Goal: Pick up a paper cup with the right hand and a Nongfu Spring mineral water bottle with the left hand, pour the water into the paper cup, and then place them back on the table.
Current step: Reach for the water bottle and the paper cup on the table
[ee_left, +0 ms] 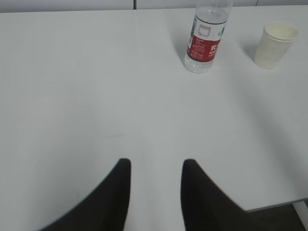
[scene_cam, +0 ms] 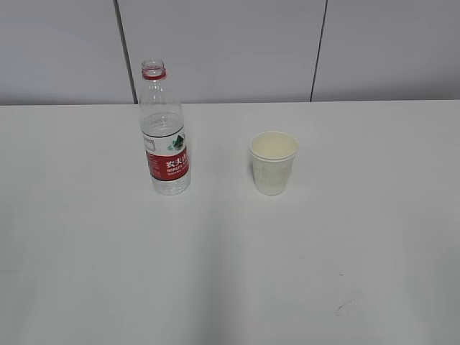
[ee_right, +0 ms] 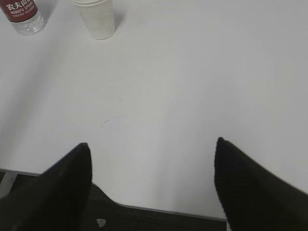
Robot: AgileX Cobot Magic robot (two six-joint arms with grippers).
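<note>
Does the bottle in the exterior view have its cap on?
No. The Nongfu Spring mineral water bottle stands upright on the table with an open mouth, only the red neck ring showing at the top.

Pale grey panelled wall [scene_cam: 230, 47], two dark vertical seams [scene_cam: 126, 50], soft even light, dark floor [ee_right: 144, 219] below the near edge

Only readable stuff is on the bottle [scene_cam: 164, 133]: its red label [scene_cam: 167, 165] has white Chinese characters, "农夫" clear, with tiny "NONGFU SPRING" lettering underneath. Cup [scene_cam: 273, 162] print's too faint.
</note>
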